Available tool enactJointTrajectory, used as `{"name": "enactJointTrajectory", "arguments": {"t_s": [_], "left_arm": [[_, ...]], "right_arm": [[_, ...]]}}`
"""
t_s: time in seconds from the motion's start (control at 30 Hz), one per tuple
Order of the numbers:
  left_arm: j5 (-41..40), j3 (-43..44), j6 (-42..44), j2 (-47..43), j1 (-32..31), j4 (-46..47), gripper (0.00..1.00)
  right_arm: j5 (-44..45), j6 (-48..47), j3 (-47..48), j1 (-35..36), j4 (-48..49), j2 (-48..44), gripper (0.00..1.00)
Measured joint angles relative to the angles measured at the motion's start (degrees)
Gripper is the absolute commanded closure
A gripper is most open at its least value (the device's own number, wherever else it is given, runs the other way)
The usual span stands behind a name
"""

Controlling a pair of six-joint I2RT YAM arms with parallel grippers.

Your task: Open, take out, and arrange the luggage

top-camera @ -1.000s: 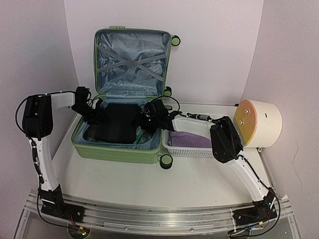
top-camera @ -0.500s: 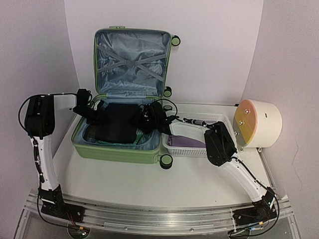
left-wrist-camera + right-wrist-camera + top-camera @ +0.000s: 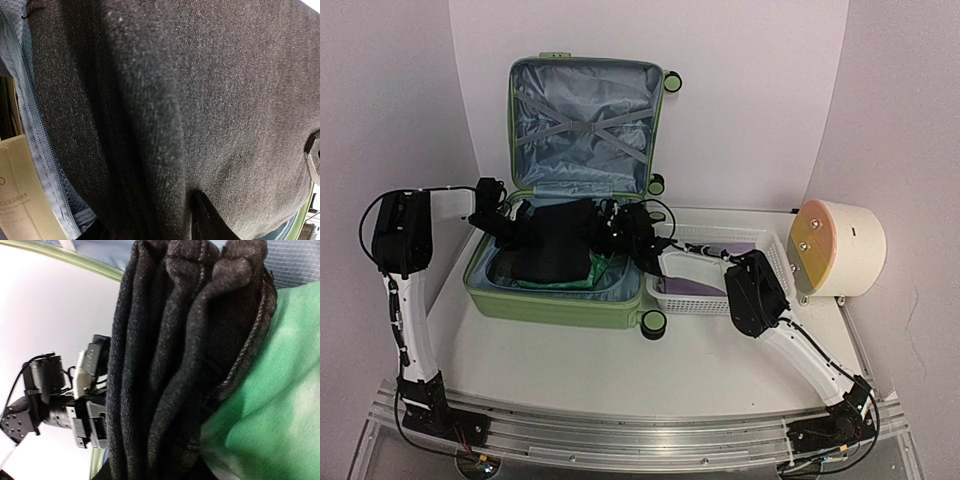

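Top external: in the open light-green suitcase at back left, the folded black garment now sits higher between left gripper and right gripper, baring green cloth. Left wrist: dark fabric hides the jaws, so I cannot tell their state. Right wrist: jaws appear pinched on the garment's folds, so removal seems begun.

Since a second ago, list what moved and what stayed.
The left hand barely moved at the black garment; the right hand rose a little and shifted slightly left, the right arm still over the basket. More green cloth shows beneath the garment. The suitcase, basket and cylinder stayed put.
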Motion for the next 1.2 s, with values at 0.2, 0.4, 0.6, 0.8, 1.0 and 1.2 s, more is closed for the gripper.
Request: {"name": "enactJointTrajectory", "arguments": {"t_s": [0.2,0.4,0.6,0.8,1.0,1.2], "left_arm": [[-0.1,0.78,0.11,0.01,-0.23,-0.67,0.6],[-0.58,1.72,0.7,0.01,-0.88,-1.15,0.81],[1.65,2.64,1.08,0.0,-1.08,-2.44,1.0],[2.91,3.78,2.2,-0.01,-1.13,-3.9,1.0],[3.16,6.57,3.27,-1.27,-1.92,-6.04,1.0],[3.5,8.61,2.51,-2.63,-2.65,-6.17,1.0]], "right_arm": [[-0.43,0.61,-1.64,-0.05,2.72,-0.42,0.78],[0.12,-1.62,-4.55,-0.17,2.75,-2.14,0.61],[4.17,-7.36,-7.61,0.77,-2.78,-5.0,0.53],[6.83,-12.13,-9.6,1.61,-8.61,-8.0,0.45],[8.1,-16.77,-11.65,2.14,-12.25,-11.88,0.4],[11.15,-24.95,-20.24,2.4,-14.04,-20.36,0.34]]}}
